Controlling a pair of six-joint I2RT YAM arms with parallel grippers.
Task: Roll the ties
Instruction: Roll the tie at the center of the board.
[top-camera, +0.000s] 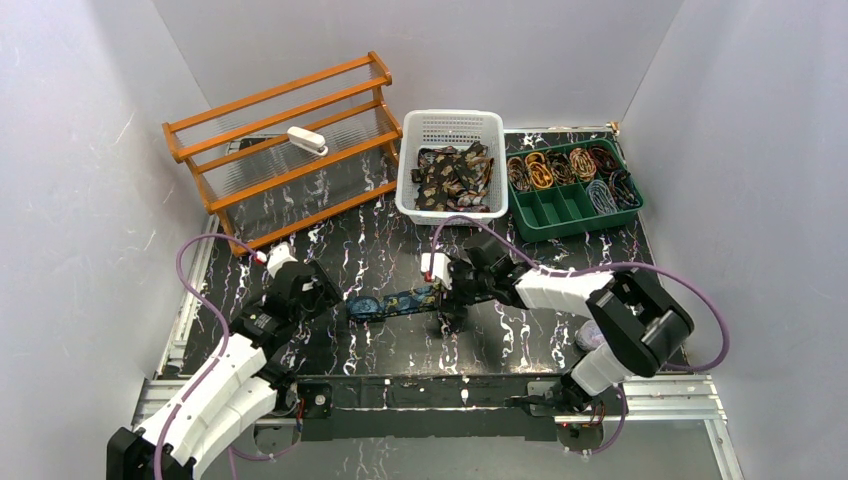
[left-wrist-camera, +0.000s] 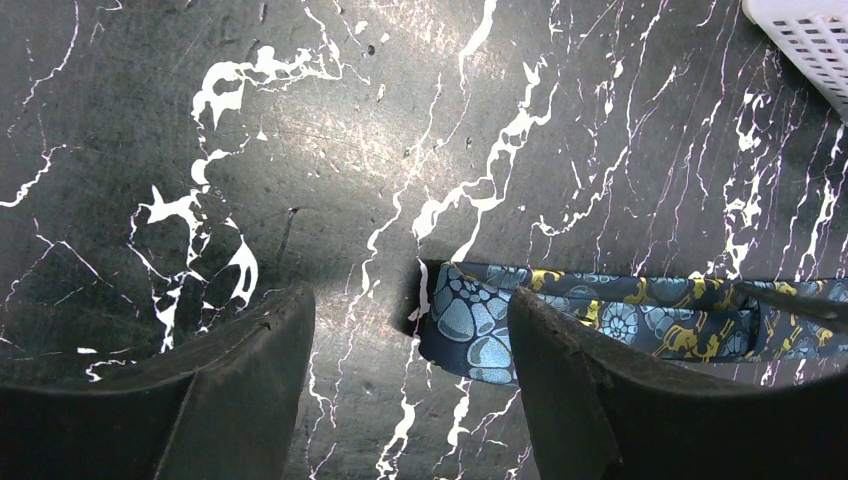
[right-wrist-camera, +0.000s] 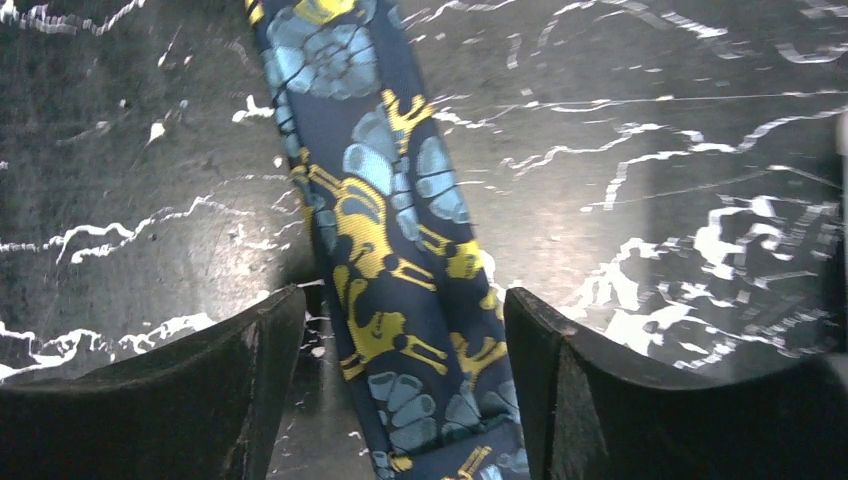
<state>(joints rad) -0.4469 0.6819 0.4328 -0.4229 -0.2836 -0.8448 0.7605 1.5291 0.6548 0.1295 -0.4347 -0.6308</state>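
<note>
- Black, white-veined table.
- Blue paisley tie lying flat near the front.
- Wooden rack, white basket and green divided tray along the back.

Left arm stretched forward and inward, low over the table, and the left gripper tipped downward with its dark fingers spread wide. Right arm was bent sharply at the elbow (forearm doubling back toward the middle), wrist dropped. The right gripper pointed down too, jaws parted, nothing pinched on either side.
</note>
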